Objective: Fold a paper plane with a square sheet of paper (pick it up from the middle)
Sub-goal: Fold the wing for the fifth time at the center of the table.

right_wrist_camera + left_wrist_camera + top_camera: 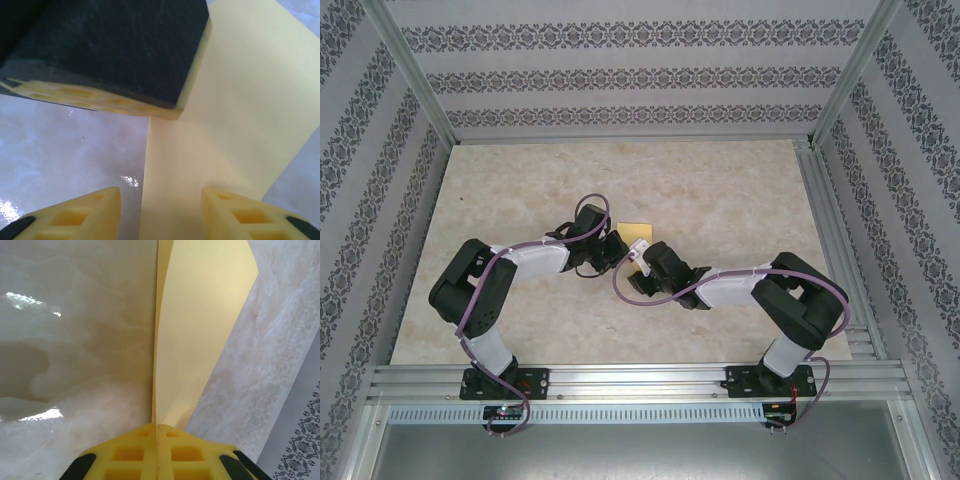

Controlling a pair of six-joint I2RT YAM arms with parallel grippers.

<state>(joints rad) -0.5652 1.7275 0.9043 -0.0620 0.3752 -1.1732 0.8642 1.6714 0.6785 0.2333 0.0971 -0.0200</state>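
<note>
The square sheet of paper (632,229) is yellow and sits at the table's middle, between the two arms. My left gripper (157,426) is shut on it, and the folded sheet (200,330) rises from the pinched fingertips as a tall creased flap. In the top view the left gripper (613,243) meets the paper from the left. My right gripper (160,197) is open, with the paper (235,125) lying between and below its two yellow fingers (102,207). The left gripper's black and yellow finger (110,50) crosses the top of the right wrist view.
The marble-patterned table (720,190) is bounded by aluminium frame posts and patterned walls. A metal rail (640,380) with both arm bases runs along the near edge. The two grippers are very close together over the centre.
</note>
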